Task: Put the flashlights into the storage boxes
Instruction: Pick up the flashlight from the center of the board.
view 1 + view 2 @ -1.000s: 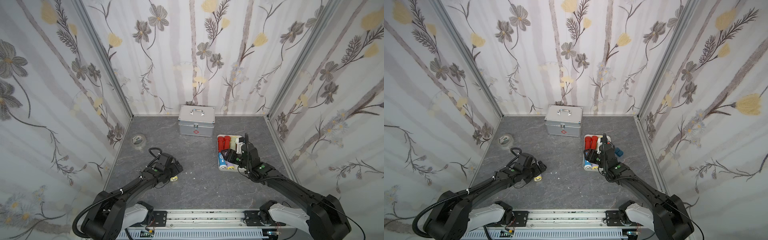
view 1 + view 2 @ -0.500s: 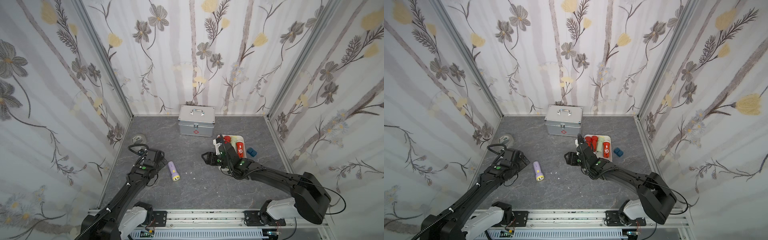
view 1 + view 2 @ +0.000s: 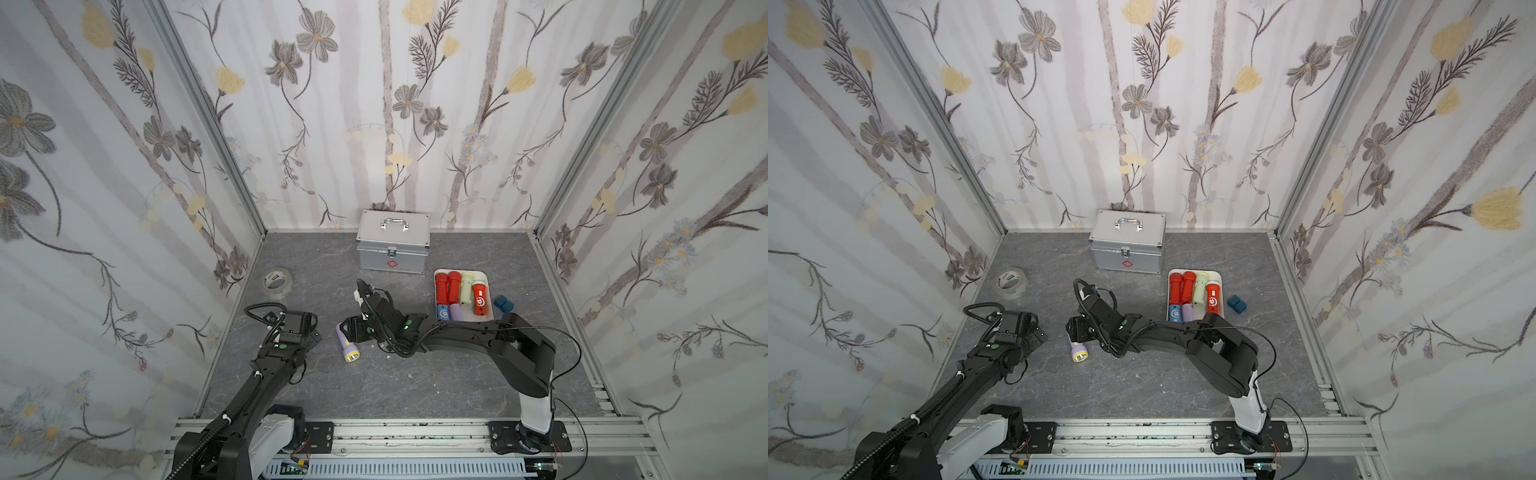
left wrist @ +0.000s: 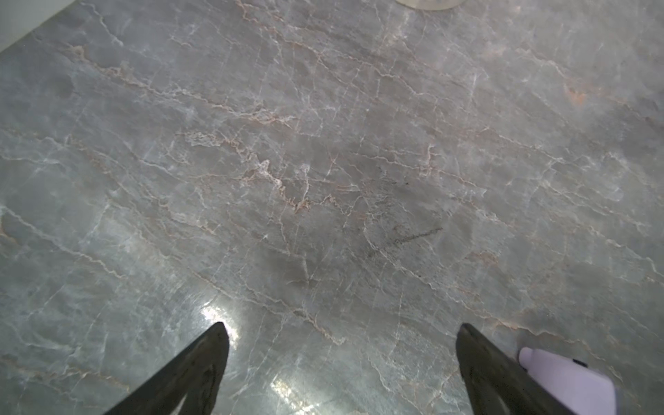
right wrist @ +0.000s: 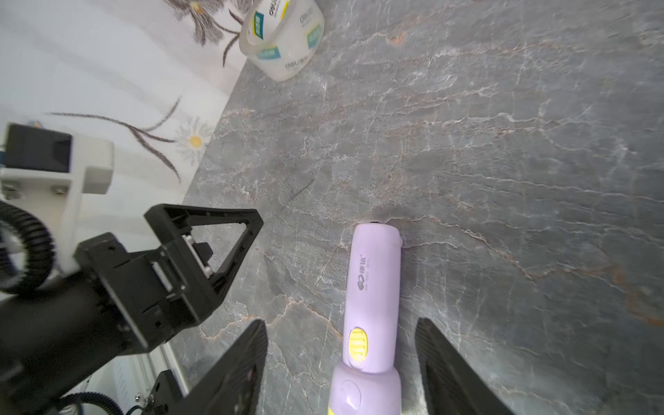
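A lilac flashlight (image 3: pixel 349 347) (image 3: pixel 1078 350) with a yellow switch lies on the grey floor. My right gripper (image 3: pixel 345 327) (image 5: pixel 340 322) is open and is coming down over its body (image 5: pixel 373 298); a gap shows on each side. My left gripper (image 3: pixel 315 334) (image 4: pixel 343 325) is open and empty just left of it, the flashlight's tail (image 4: pixel 571 381) outside one finger. The white storage box (image 3: pixel 489 297) (image 3: pixel 1222 291) holds two red flashlights (image 3: pixel 448 286), a pale green one (image 3: pixel 467 286), a red one with a white emblem (image 3: pixel 479 297), a blue one (image 3: pixel 443 311) and a lilac one (image 3: pixel 455 311).
A silver case (image 3: pixel 392 247) with a handle and red cross stands at the back. A roll of clear tape (image 3: pixel 276 282) (image 5: pixel 284 36) sits by the left wall. Two small blue blocks (image 3: pixel 503 303) lie right of the box. Walls enclose three sides.
My right gripper left the storage box and crossed leftwards to the lilac flashlight. My left gripper, which was over that flashlight, pulled back to the left and left it on the floor.
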`<control>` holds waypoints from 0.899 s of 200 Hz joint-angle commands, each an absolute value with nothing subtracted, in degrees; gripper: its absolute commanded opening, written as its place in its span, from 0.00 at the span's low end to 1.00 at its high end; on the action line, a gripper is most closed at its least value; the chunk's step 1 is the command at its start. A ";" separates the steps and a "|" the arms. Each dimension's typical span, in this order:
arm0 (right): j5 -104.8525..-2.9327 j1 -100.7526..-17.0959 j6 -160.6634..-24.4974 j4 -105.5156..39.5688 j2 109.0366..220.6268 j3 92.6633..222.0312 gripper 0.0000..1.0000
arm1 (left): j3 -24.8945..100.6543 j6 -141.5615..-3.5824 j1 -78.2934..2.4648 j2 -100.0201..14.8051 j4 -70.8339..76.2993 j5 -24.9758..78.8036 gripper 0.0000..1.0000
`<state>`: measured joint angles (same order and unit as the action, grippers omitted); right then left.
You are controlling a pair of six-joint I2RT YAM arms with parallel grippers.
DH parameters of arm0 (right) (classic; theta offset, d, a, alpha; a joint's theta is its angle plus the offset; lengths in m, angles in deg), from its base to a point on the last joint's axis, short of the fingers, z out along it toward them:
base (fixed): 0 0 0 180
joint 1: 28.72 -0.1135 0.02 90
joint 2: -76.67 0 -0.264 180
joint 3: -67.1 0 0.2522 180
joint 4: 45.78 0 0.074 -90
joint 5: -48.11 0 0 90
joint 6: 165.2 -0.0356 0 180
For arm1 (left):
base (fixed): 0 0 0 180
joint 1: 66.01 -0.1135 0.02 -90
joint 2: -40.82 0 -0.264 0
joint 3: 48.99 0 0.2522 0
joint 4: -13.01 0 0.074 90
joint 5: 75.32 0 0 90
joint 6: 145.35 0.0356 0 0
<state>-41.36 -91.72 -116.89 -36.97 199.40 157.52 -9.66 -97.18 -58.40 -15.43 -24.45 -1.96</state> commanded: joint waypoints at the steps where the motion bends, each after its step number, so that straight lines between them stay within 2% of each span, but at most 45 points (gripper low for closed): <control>1: -39.97 -92.39 -114.89 -33.78 202.29 160.92 0.66 | -10.08 -95.69 -58.53 -14.95 -22.23 -1.23 1.00; 52: -37.15 -93.06 -114.01 -28.16 207.23 166.39 0.66 | -10.92 -95.91 -58.55 -12.53 -22.27 -1.64 1.00; 120: -29.48 -95.11 -113.78 -17.19 215.69 176.22 0.57 | -11.14 -95.78 -58.55 -11.52 -22.12 -1.22 1.00; 151: -27.39 -95.41 -115.09 -13.41 216.96 178.06 0.51 | -11.45 -95.87 -58.54 -10.58 -22.28 -1.31 1.00; 180: -25.13 -95.00 -116.30 -10.14 214.29 175.58 0.37 | -11.58 -96.02 -58.54 -9.79 -22.88 -2.03 1.00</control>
<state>-28.77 -95.31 -114.57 -15.42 216.34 177.54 -11.46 -95.86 -58.46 -10.40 -22.92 -0.71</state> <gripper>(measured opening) 0.418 0.997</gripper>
